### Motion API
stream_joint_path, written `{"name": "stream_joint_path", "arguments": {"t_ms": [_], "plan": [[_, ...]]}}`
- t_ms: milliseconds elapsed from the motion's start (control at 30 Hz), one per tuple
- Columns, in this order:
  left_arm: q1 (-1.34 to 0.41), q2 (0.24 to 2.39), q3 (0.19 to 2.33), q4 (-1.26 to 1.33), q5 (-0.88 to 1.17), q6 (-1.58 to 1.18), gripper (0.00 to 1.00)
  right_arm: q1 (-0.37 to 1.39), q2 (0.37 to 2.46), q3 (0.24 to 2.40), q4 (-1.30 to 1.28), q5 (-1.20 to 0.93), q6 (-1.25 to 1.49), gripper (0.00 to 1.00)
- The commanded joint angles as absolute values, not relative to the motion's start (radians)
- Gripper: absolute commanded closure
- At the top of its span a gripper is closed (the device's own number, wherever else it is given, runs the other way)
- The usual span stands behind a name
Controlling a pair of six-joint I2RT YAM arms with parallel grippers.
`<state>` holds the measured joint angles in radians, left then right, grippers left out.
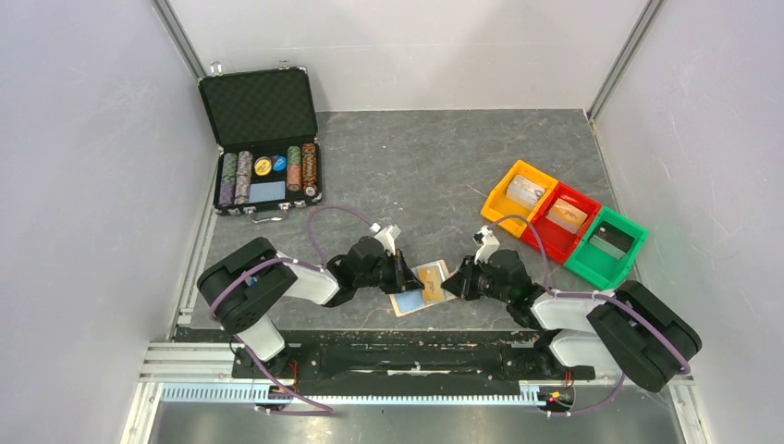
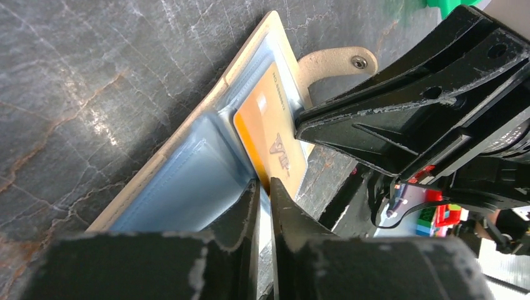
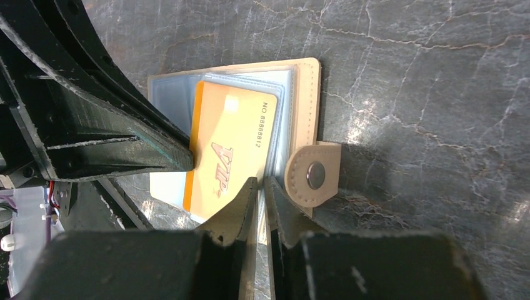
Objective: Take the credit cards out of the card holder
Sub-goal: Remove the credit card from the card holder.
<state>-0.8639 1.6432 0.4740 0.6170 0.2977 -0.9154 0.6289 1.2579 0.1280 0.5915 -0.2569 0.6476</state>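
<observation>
1. The card holder [image 3: 308,94] lies open and flat on the table [image 3: 425,94], close in front of the two arm bases. Its blue lining [image 2: 181,187] faces up and its tab [image 3: 312,176] sticks out on one side.
2. One orange card [image 3: 228,147] lies on the lining, a little skewed. We judge that it is mostly inside its clear pocket, with only the bright orange edge sticking out. We see no other cards in the holder.
3. The left gripper [image 2: 262,186] has its fingers drawn almost together, with only a thin slit between them. Its tip touches the card at the long edge with the orange stripe.
4. The right gripper [image 3: 259,184] is closed in the same way, with its tip at the near long edge of the card, just beside the tab. In neither slit can we see anything clamped.
5. We judge the step in hand to be freeing this card from the holder. For this, one tip should press on bare lining or on the tan border, not on the card. Otherwise the card and holder will slide together.
6. The other tip should push the card low and slowly toward the pocket mouth until one edge hangs over the border. Then it should open a little and take that edge.
7. We should keep the right tip away from the tab, because catching it may lift or turn the whole holder.
</observation>
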Motion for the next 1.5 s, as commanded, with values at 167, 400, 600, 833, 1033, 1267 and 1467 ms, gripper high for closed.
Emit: {"name": "stream_joint_path", "arguments": {"t_ms": [167, 400, 600, 833, 1033, 1267, 1467], "plan": [[-0.879, 1.648, 0.478, 0.798, 0.388, -1.025, 0.98, 0.636, 1.283, 0.111, 0.510, -0.238, 0.646, 0.91], [-0.869, 1.587, 0.462, 0.683, 0.333, -0.979, 0.98, 0.623, 1.269, 0.092, 0.512, -0.209, 0.667, 0.93], [-0.863, 1.503, 0.441, 0.571, 0.263, -0.937, 0.98, 0.617, 1.270, 0.093, 0.505, -0.206, 0.666, 0.94], [-0.854, 1.481, 0.411, 0.557, 0.248, -0.935, 0.98, 0.613, 1.253, 0.115, 0.477, -0.208, 0.660, 0.94], [-0.853, 1.465, 0.410, 0.532, 0.243, -0.924, 0.98, 0.614, 1.235, 0.146, 0.434, -0.198, 0.643, 0.94], [-0.845, 1.398, 0.381, 0.471, 0.179, -0.906, 0.98, 0.607, 1.234, 0.187, 0.395, -0.186, 0.621, 0.94], [-0.839, 1.330, 0.349, 0.443, 0.125, -0.907, 0.98, 0.606, 1.201, 0.256, 0.337, -0.254, 0.548, 0.89]]}}
